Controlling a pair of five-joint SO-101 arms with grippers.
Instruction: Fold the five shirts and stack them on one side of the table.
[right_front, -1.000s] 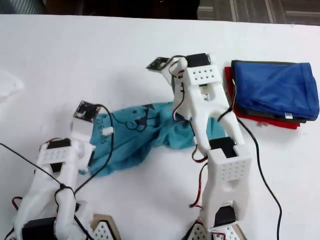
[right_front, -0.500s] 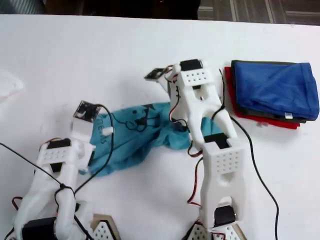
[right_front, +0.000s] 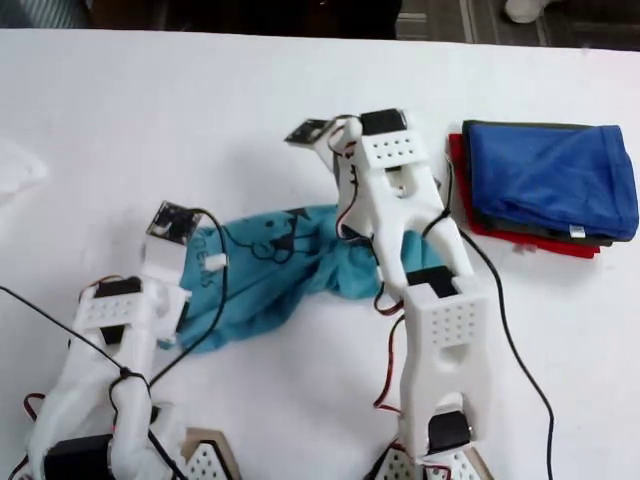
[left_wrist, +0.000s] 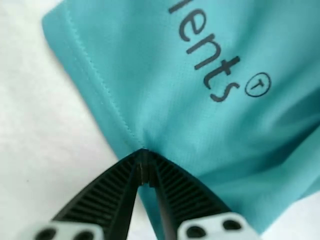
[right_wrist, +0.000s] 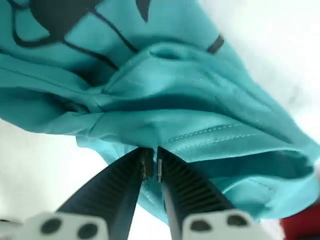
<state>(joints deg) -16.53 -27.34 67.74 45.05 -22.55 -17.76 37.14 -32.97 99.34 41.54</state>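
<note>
A teal shirt (right_front: 270, 270) with black print lies crumpled across the middle of the table, between the two arms. My left gripper (left_wrist: 145, 170) is shut on the teal shirt's (left_wrist: 210, 75) hemmed edge, at the shirt's left end in the high view. My right gripper (right_wrist: 151, 167) is shut on a bunched fold of the teal shirt (right_wrist: 180, 100), at its right end beneath the right arm (right_front: 400, 190). A stack of folded shirts (right_front: 550, 185), blue on top, dark and red below, lies at the right side.
The white table (right_front: 150, 110) stretches wide behind and to the left of the shirt. A pale white object (right_front: 15, 170) sits at the far left edge. Black cables (right_front: 525, 350) trail from the right arm toward the folded stack.
The right arm has shifted slightly left. The left arm has stayed put.
</note>
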